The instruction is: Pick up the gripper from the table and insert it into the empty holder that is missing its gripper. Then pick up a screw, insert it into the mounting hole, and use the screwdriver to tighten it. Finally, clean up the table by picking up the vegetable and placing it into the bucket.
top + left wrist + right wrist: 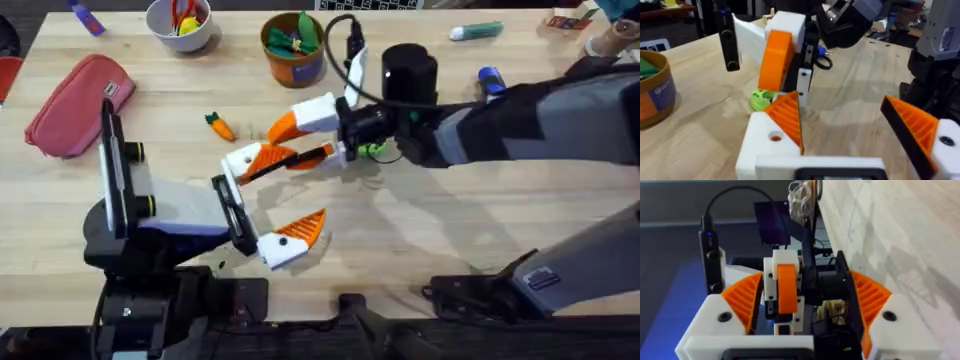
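R gripper [283,143], jaws spread, nears L gripper's [268,202] white blocky plastic finger [771,140]: approach slow & square, w/o knocking it.

Left gripper [850,132] gapes wide over the table [700,145]. Right gripper [782,50] hangs just ahead; bucket [655,92] sits off to one side.

We saw the surface [420,220] as pale wood with a fine grain and a matt finish. The left tool [270,205] had smooth white plastic blocks and orange ribbed pads [787,117] of matt plastic. Near the right tool [300,140], the bucket [293,50] looked like matt card with a blue label. The pouch [75,105] beyond the left tool looked like soft red cloth.
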